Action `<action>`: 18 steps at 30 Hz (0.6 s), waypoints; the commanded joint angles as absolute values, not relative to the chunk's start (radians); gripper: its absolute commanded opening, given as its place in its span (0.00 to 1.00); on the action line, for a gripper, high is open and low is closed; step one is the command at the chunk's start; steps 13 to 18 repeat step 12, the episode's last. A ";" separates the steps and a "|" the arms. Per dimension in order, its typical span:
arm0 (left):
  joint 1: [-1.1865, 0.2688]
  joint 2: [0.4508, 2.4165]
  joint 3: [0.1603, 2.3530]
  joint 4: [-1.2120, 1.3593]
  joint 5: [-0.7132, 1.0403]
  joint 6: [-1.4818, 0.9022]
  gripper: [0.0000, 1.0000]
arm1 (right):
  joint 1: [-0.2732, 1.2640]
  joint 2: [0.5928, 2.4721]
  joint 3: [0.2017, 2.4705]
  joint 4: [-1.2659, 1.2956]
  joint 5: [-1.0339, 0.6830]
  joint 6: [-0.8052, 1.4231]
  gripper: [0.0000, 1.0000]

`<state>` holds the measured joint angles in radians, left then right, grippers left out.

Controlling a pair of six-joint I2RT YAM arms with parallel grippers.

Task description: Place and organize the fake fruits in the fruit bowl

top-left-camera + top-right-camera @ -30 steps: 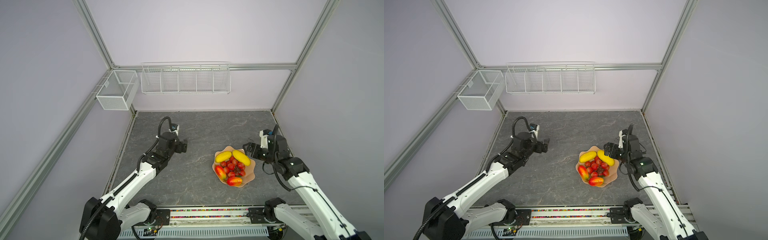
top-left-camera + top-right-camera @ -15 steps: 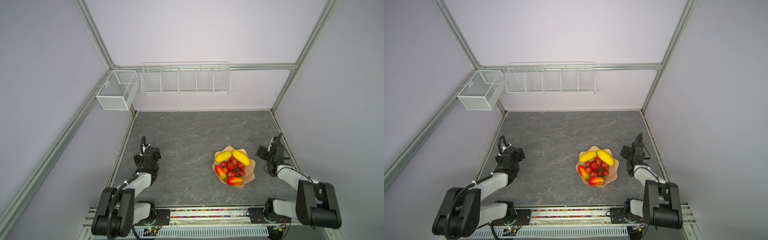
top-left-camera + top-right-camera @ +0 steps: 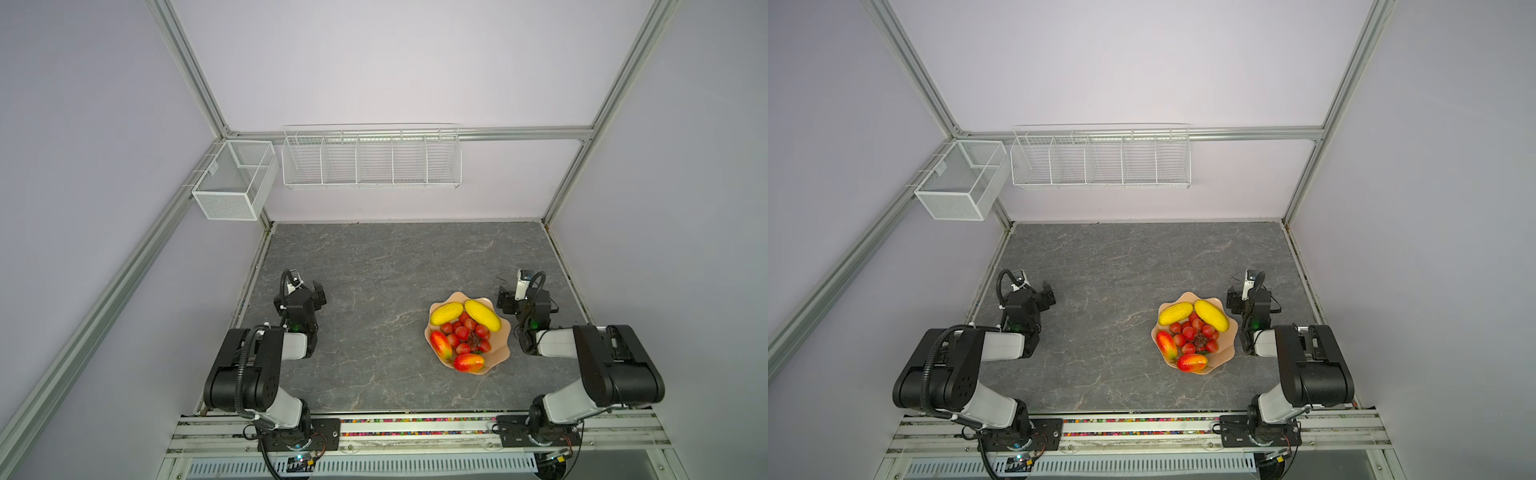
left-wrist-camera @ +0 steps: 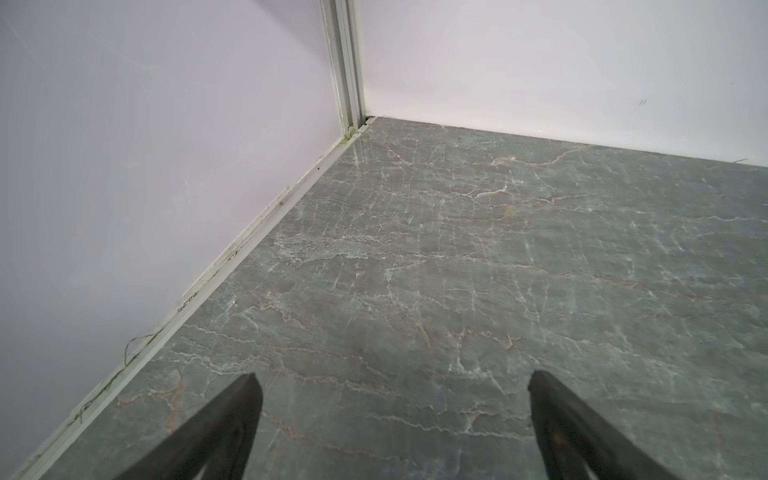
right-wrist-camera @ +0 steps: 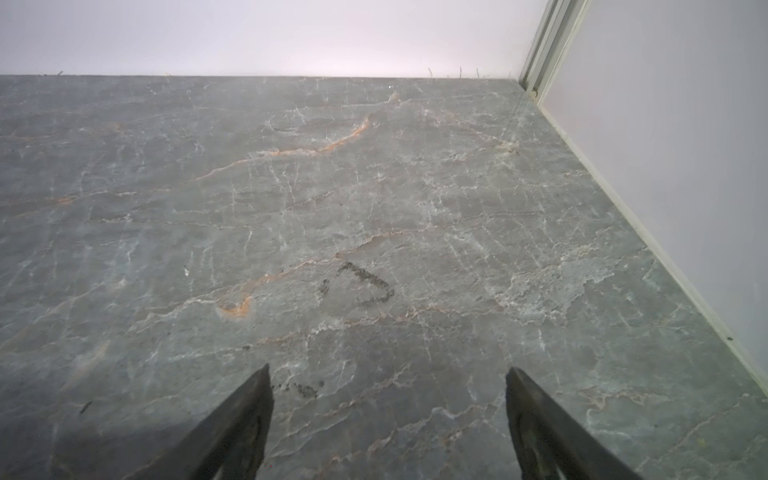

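Top views show left hand [image 3: 316,294] and right hand [image 3: 506,302] newly retracted, wide open, empty; filled fruit bowl [image 3: 498,353] suggests completion.

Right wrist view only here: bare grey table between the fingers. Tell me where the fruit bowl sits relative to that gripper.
Observer: In both top views the fruit bowl sits on the table just beside the right gripper, toward the middle and nearer the robot's base.
Operator: Report its contents.
Observer: Two yellow fruits, two red-orange mangoes and the grapes all lie inside it.
Operator: Now the left gripper.
Observer: The left gripper is open and empty, over the table near its left edge.
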<state>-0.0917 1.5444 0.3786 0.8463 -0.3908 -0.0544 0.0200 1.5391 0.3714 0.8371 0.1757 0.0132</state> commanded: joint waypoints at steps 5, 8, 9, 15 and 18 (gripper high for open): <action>-0.086 1.559 0.386 0.932 -0.373 -0.034 0.99 | 0.015 1.530 0.383 0.876 0.169 -0.019 0.88; -0.087 1.559 0.386 0.929 -0.371 -0.035 0.99 | 0.014 1.531 0.385 0.866 0.168 -0.018 0.88; -0.086 1.557 0.388 0.928 -0.371 -0.035 0.99 | 0.015 1.527 0.386 0.859 0.166 -0.018 0.88; -0.086 1.558 0.386 0.928 -0.371 -0.035 0.99 | 0.016 1.525 0.382 0.864 0.167 -0.020 0.88; -0.086 1.558 0.386 0.928 -0.371 -0.035 0.99 | 0.016 1.525 0.382 0.864 0.167 -0.020 0.88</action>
